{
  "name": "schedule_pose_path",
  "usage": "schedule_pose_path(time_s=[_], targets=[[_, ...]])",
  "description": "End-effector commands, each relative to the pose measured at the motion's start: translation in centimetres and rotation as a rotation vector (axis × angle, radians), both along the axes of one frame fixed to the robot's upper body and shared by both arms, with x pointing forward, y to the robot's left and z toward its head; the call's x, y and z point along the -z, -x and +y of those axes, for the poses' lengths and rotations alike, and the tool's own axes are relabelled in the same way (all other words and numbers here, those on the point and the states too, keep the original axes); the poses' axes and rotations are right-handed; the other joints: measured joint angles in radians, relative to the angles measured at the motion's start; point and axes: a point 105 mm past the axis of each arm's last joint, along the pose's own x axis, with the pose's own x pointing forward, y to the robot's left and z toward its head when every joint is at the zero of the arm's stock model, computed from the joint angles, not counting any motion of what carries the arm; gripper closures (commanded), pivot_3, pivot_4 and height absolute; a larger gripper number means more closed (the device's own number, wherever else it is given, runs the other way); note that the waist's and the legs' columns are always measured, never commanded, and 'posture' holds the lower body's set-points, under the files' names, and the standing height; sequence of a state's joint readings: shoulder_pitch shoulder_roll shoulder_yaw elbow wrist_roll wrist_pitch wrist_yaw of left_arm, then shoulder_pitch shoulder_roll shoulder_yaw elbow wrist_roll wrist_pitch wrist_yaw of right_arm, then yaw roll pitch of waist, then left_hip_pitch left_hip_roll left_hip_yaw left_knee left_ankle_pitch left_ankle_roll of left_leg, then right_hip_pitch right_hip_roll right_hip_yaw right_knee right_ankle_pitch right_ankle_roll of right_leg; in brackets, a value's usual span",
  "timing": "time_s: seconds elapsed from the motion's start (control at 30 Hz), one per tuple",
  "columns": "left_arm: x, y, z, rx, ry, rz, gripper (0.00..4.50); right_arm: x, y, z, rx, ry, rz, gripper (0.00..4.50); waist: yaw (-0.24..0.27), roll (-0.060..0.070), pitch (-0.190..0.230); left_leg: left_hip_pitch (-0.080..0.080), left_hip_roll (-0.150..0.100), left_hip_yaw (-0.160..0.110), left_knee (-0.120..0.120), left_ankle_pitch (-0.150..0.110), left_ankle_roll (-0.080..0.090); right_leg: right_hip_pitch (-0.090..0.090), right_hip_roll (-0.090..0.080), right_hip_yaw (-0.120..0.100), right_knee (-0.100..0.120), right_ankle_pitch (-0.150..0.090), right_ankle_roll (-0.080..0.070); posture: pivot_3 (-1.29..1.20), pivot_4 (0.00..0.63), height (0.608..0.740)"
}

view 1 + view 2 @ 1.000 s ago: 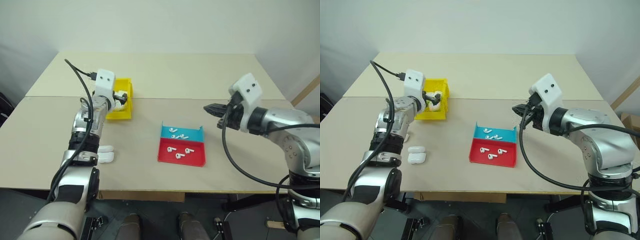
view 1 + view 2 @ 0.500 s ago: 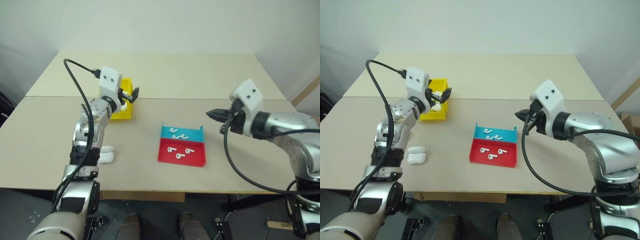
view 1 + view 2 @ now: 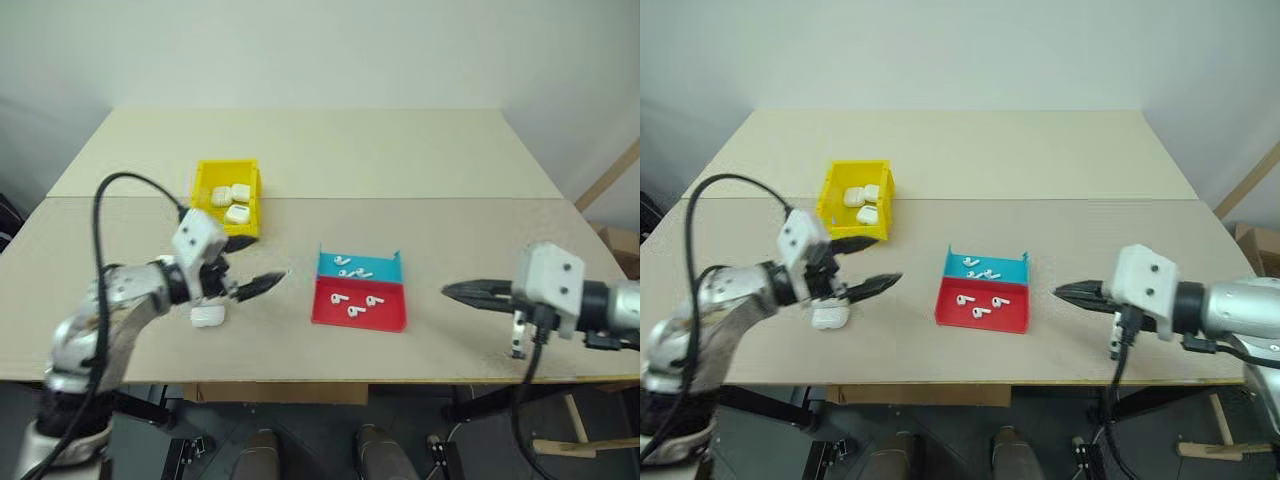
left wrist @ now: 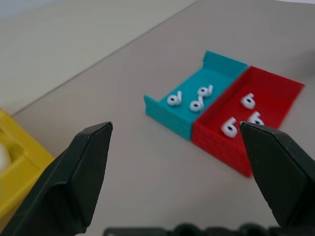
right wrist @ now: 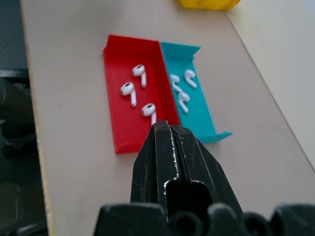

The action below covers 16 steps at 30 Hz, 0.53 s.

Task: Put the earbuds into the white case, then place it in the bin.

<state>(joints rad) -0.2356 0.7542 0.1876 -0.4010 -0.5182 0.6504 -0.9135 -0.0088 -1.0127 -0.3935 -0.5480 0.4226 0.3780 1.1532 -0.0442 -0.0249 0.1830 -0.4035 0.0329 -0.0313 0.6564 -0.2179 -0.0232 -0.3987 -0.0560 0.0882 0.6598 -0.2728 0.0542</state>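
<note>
Bin: the yellow bin stands in the upper left of the right eye view, on the table, and holds 3 white cases; I judge those 3 rounds done.
Cases outside: at least 2 more white cases lie on the table at lower left, just below the left gripper and well apart from the bin; whether their lids are up I cannot tell.
Earbuds: 6 earbuds lie loose in the 2 joined trays at picture centre, 3 in the blue tray and 3 in the red tray.
Left gripper: the left gripper hangs over the table between the bin and the trays, its 2 black fingers spread wide with nothing between them; in the left wrist view the trays show in the gap.
Right gripper: the right gripper sits at centre right, just right of the trays, its fingers pressed together and empty, tips pointing toward the red tray.
Left to do: by my reading a fresh round is starting; a pair of earbuds must go into a case on the table, the lid must be shut, and the case must go into the bin. With 6 earbuds left, about 3 rounds look outstanding.
</note>
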Motion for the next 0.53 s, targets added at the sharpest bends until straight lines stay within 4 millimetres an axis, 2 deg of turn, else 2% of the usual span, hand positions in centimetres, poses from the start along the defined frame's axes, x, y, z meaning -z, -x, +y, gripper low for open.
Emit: schedule_pose_path(time_s=[0.03, 0.17, 0.53], targets=[[-0.8, 2.3, 1.1, 0.080, -0.041, -0.040, 0.02, -0.7, 0.6, -1.4, 0.008, 0.054, -0.045, 4.50, 0.001, 0.000, 0.000, 0.002, 0.000, 0.000, 0.000, 0.000, 0.000, 0.003, 0.000, 0.000, -0.001, 0.000, 0.000, 0.00, 0.150, 0.740], [-0.3, 3.2, 2.1, 0.076, -0.068, -0.036, 0.02, -0.3, 1.0, -1.4, 0.018, 0.074, -0.048, 4.50, 0.009, -0.001, 0.000, 0.004, 0.000, 0.000, -0.001, 0.000, 0.000, 0.007, -0.001, 0.000, -0.005, 0.000, 0.000, 0.00, 0.150, 0.740], [-0.6, 4.7, 1.4, 0.152, -0.046, -0.030, 0.02, 0.4, 0.8, -1.2, 0.046, 0.077, -0.035, 4.50, 0.008, -0.001, 0.000, 0.004, 0.000, 0.001, -0.001, 0.000, 0.000, 0.007, -0.001, 0.000, -0.005, 0.000, 0.000, 0.00, 0.150, 0.740]])
